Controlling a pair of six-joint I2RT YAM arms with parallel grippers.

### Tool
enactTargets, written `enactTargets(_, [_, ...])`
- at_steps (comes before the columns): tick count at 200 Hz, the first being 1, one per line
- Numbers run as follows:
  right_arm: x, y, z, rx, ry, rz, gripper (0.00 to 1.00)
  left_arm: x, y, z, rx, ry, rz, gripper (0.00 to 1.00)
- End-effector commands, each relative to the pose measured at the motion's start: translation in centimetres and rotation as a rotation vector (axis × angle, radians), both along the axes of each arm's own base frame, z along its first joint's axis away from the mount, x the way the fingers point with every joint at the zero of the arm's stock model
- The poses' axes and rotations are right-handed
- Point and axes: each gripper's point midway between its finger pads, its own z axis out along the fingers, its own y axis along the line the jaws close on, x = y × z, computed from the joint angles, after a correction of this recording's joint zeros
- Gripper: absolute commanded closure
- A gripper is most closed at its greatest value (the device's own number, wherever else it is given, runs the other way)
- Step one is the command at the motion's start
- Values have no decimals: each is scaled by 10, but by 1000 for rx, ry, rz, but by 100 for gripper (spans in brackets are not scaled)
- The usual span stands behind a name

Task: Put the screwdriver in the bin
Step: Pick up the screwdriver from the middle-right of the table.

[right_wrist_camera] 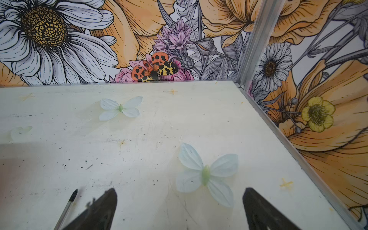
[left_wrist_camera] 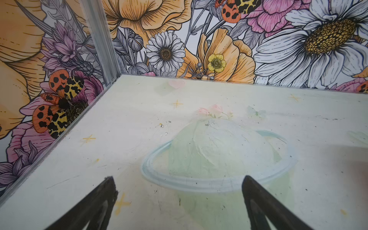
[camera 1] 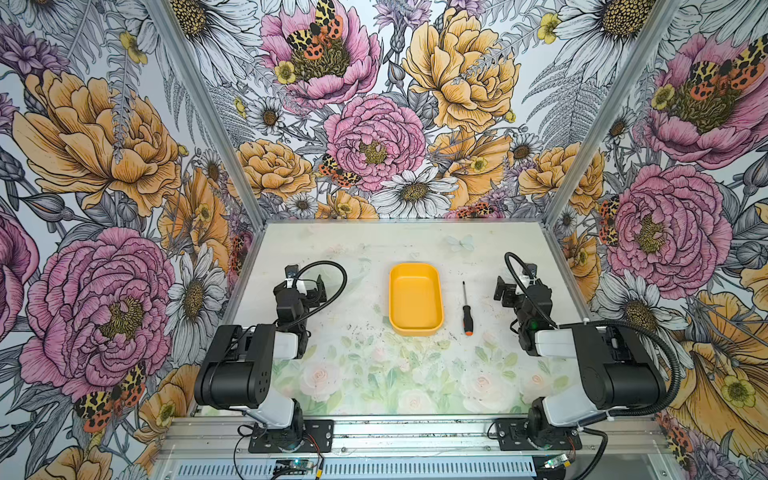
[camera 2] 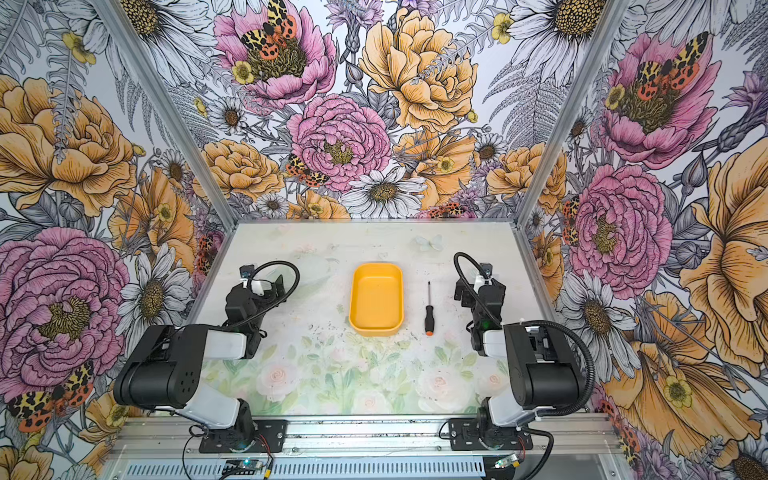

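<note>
The left hand (left_wrist_camera: 178, 179) hovers over the desk (camera 1: 365, 357), fingers apart. The yellow bin (camera 1: 414, 299) sits mid-desk with the screwdriver (camera 1: 466, 309) lying on the desk just right of it, near the right hand (right_wrist_camera: 180, 190), whose fingers are spread wide, holding nothing.

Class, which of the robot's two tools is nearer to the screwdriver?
Right. The right tool hangs just beside the screwdriver, on its side away from the bin; the left tool is across the bin from it.

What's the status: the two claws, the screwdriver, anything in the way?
Left gripper open, empty. Right gripper open, empty. Screwdriver flat on table beside bin, not touching. Bin empty, nothing between them.
</note>
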Motion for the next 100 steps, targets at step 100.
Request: enactTargets(100, [4,-5,8,-8,-26,-29,4,6,2,11,5,-38,10,1])
